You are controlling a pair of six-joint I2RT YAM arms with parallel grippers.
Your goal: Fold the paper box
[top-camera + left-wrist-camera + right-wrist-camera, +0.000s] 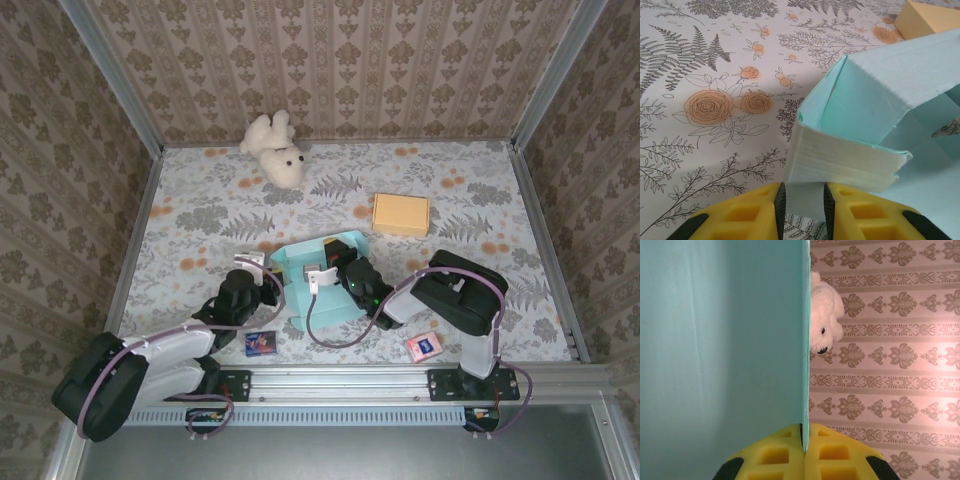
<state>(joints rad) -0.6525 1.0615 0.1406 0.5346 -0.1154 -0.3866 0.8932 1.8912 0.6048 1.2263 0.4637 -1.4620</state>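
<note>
The paper box sits near-centre on the table, with the right gripper clamped on an upright wall, probably to steady it, while the left gripper, jaws narrowly apart, is just short of the left corner flap, not gripping it.

paper box mint-teal; table cover grey ferns + orange roses; plush white; small box yellow-orange; walls beige damask.

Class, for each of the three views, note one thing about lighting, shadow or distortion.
Top external: even light, the frame posts splay outward, a wide-lens distortion. Left wrist: a soft shadow lies on the tablecloth beside the paper box, lower left. Right wrist: the wallpaper washes out pinkish toward the right.
</note>
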